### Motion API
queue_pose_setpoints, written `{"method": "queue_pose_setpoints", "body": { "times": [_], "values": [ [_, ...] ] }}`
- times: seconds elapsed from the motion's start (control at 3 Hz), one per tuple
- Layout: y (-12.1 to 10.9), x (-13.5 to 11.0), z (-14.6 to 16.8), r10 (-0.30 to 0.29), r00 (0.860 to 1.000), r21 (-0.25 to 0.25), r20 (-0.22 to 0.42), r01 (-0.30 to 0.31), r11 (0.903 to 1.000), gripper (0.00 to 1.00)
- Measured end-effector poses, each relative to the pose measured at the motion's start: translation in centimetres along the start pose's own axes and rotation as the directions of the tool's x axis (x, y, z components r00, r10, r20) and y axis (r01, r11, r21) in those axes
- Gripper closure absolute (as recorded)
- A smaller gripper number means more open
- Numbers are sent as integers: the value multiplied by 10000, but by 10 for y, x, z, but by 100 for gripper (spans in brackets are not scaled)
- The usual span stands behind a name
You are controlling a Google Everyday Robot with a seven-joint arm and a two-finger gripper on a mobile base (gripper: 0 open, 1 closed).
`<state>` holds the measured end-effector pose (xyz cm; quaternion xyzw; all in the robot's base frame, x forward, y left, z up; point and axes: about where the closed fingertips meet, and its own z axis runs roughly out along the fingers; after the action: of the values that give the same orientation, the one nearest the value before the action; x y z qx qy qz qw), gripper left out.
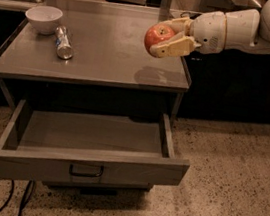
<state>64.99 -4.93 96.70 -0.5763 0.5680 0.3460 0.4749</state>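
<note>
Apple [155, 35] held above cabinet [107, 55], right side.
The drawer [90, 135] is seen pulled fully open below the cabinet's front edge. The gripper [163, 36] is positioned above the cabinet's right edge, its fingers pinched on the apple, which is lifted clear of the top. Open surface is left beneath it; bowl [43, 18] and can [63, 43] are set at the cabinet's back left.

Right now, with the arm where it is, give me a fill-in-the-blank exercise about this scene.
1. The gripper is shut on a red ____, up in the air above the table.
2. Next to the white bowl, a silver ____ lies on its side.
3. The drawer under the table top is ____.

Missing words: apple; can; open.
</note>
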Motion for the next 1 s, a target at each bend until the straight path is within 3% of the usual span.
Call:
{"method": "queue_pose_setpoints", "body": {
  "times": [0.33,0.67,1.0],
  "values": [
    [14,5,5,-35,9971,249,-755,54,9997,100],
    [38,-21,-24,-564,9732,1895,-2228,1000,9768,100],
    [94,-43,-38,-582,9426,2609,-3287,1498,9537,100]
  ]
}}
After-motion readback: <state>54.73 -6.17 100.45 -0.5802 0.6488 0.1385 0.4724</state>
